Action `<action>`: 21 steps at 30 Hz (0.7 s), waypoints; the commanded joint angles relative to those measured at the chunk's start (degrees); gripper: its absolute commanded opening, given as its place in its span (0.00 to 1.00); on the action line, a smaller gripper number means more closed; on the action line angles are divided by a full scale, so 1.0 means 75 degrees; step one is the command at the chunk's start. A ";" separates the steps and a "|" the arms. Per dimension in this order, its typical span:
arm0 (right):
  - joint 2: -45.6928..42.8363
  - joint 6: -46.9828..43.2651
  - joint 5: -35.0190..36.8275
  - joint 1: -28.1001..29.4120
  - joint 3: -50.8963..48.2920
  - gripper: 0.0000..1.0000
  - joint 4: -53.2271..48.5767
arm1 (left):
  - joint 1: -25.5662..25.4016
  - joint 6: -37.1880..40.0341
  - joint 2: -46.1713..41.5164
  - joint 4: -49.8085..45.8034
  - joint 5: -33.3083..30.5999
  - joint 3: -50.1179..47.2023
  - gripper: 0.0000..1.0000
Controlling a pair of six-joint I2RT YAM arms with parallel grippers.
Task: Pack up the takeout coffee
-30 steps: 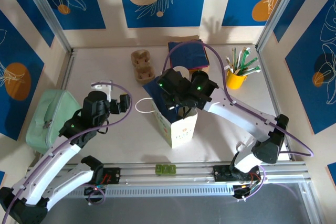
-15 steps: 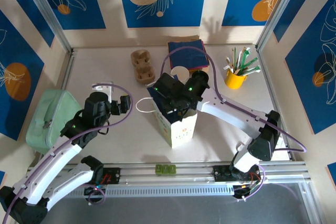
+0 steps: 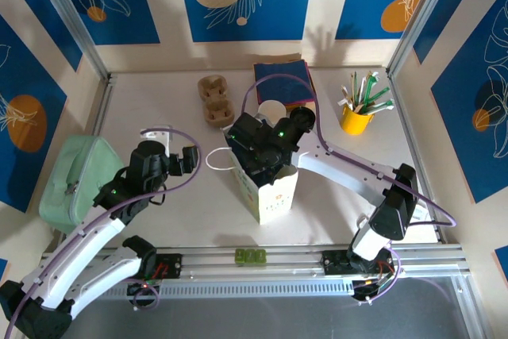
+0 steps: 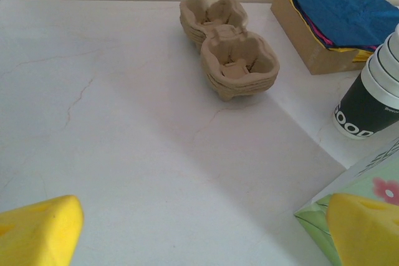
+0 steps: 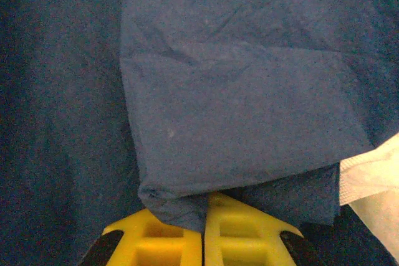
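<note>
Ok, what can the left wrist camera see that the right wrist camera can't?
Left wrist view: the table, stacked pulp cup carriers, a box of napkins, a dark-based cup stack and a corner of the paper bag, with the left gripper open. Right wrist view: the right gripper shut on a folded blue napkin, very close up. Both: yellow fingers and blue napkin paper.

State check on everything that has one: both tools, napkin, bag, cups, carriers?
left tool: open, empty
right tool: shut on blue napkin
blue napkin: folded, pinched at its edge
paper bag: upright
cup stack: upright, lidless
cup carriers: stacked, empty
</note>
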 commanded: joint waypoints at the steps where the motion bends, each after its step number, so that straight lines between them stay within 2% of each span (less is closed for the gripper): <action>1: 0.0062 0.0167 -0.0150 -0.0044 0.0001 0.03 -0.0253 | 0.0081 -0.0112 -0.0072 0.0215 0.0066 -0.0103 0.99; 6: 0.0055 -0.0036 -0.0576 -0.0081 0.0283 0.10 -0.0238 | 0.0082 -0.0097 -0.0070 0.0251 0.0070 -0.0133 0.99; 12: 0.0119 -0.0078 -0.0397 -0.0120 0.0788 0.24 -0.0682 | 0.0083 -0.0092 -0.0085 0.0236 0.0056 -0.0156 0.99; 21: 0.0091 -0.0302 -0.0075 -0.0218 0.1760 0.26 -0.1197 | 0.0079 -0.0092 -0.0061 0.0360 0.0146 -0.0168 0.99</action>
